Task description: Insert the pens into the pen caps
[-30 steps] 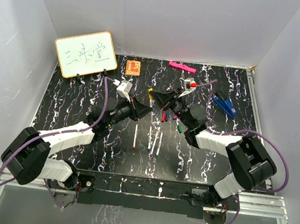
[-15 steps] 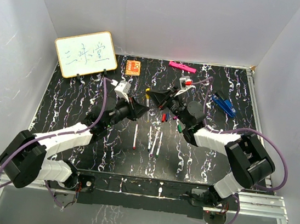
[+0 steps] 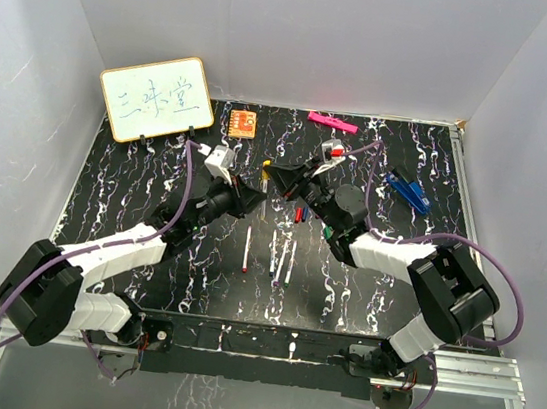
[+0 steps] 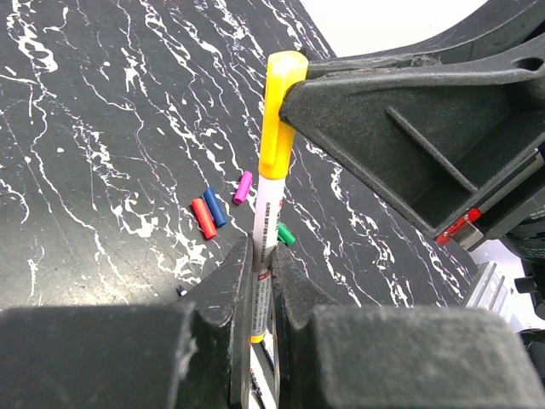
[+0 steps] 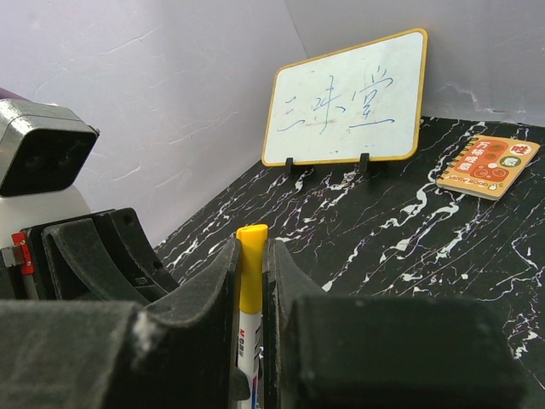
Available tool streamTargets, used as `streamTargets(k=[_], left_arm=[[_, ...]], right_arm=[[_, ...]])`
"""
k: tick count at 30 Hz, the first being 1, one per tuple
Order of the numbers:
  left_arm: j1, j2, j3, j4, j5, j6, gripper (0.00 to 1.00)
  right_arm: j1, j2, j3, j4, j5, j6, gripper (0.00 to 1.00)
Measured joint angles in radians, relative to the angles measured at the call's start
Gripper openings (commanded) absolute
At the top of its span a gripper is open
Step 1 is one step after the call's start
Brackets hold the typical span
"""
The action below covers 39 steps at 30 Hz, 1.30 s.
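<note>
My left gripper (image 4: 262, 251) is shut on a white pen (image 4: 264, 204) with a yellow end band. The pen's upper end sits inside the yellow cap (image 4: 278, 111), and my right gripper (image 5: 252, 247) is shut on that cap (image 5: 250, 268). The two grippers meet nose to nose above the table's middle, the left gripper (image 3: 256, 186) below the right gripper (image 3: 276, 173). Loose caps lie on the table: red (image 4: 203, 218), blue (image 4: 214, 206), purple (image 4: 243, 187) and green (image 4: 285, 233). Four more pens (image 3: 273, 252) lie side by side nearer the arm bases.
A small whiteboard (image 3: 156, 98) stands at the back left, with an orange notebook (image 3: 243, 122) to its right. A pink marker (image 3: 332, 121) lies at the back edge. A blue object (image 3: 406, 190) sits at the right. White walls enclose the black marbled table (image 3: 123, 195).
The left gripper has carried the pen slightly left, and the right gripper has shifted with it; the two stand about as close together as before.
</note>
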<state>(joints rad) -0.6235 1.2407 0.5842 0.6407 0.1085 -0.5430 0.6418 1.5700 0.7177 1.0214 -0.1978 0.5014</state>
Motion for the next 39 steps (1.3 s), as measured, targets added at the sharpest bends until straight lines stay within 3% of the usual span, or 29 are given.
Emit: streamTargets(k=[7, 13, 16, 19, 22, 25, 26, 34, 39], left_arm=[[0.012, -0.011, 0.001, -0.030, 0.007, 0.011, 0.00], [0.036, -0.011, 0.008, -0.045, 0.021, -0.002, 0.00], [0.047, -0.011, 0.008, -0.045, 0.021, -0.015, 0.00], [0.050, -0.014, 0.008, -0.075, 0.018, -0.018, 0.00], [0.050, -0.021, 0.009, -0.145, -0.004, -0.010, 0.00], [0.050, -0.021, 0.010, -0.217, -0.037, 0.009, 0.00], [0.050, -0.021, 0.011, -0.240, -0.050, 0.016, 0.00], [0.067, 0.050, 0.089, -0.354, -0.124, 0.077, 0.00], [0.123, 0.147, 0.180, -0.435, -0.139, 0.117, 0.00]], right_arm=[[0.008, 0.003, 0.007, -0.019, 0.023, -0.002, 0.00], [0.021, 0.040, 0.092, -0.082, 0.031, -0.007, 0.17], [0.026, 0.062, 0.151, -0.130, 0.039, -0.027, 0.31], [0.029, 0.067, 0.207, -0.157, 0.070, -0.058, 0.52], [0.031, 0.057, 0.240, -0.141, 0.121, -0.105, 0.63], [0.031, 0.021, 0.240, -0.127, 0.178, -0.148, 0.92], [0.031, 0.005, 0.240, -0.124, 0.201, -0.165, 0.97], [0.009, -0.118, 0.224, -0.113, 0.365, -0.243, 0.98], [-0.084, -0.123, 0.203, -0.147, 0.346, -0.164, 0.98]])
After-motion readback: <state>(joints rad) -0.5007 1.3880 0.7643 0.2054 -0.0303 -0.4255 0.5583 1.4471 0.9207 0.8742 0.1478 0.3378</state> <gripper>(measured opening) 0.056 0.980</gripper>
